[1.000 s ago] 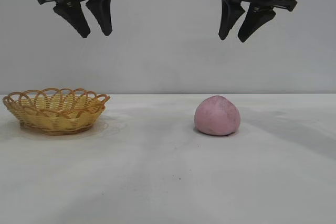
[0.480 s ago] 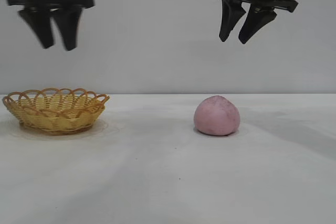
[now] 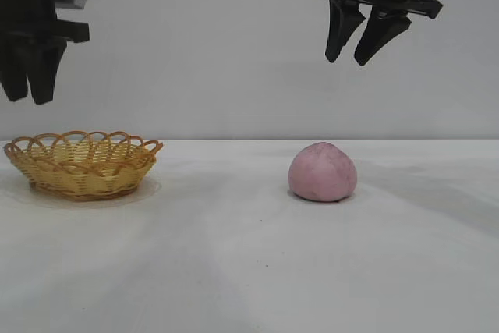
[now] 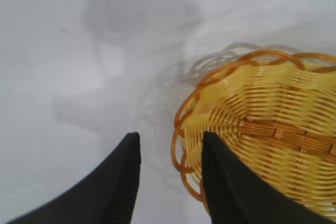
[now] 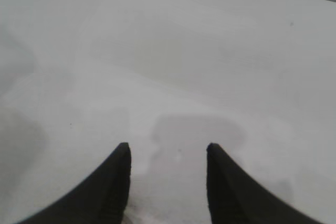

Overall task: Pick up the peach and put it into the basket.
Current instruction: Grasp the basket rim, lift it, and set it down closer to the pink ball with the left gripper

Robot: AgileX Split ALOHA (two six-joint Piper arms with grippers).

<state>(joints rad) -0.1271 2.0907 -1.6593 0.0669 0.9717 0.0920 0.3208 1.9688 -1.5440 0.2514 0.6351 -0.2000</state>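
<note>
The dull pink peach (image 3: 323,171) sits on the white table right of centre. The yellow-tan wicker basket (image 3: 82,163) stands at the left and holds nothing; its looped rim (image 4: 185,113) also fills one side of the left wrist view. My left gripper (image 3: 28,97) hangs above the basket's left end, fingers pointing down, open with nothing between them (image 4: 170,141). My right gripper (image 3: 348,57) hangs high above the peach, slightly to its right, open and empty (image 5: 168,150). The peach does not show in either wrist view.
The white table (image 3: 234,255) stretches bare between basket and peach and toward the front. A plain grey wall stands behind. The right wrist view shows only table surface and the gripper's shadow.
My left arm has swung left and lower, from above the basket's right side to above its left end, with its fingers a little closer together. The right arm, peach and basket have not moved.
</note>
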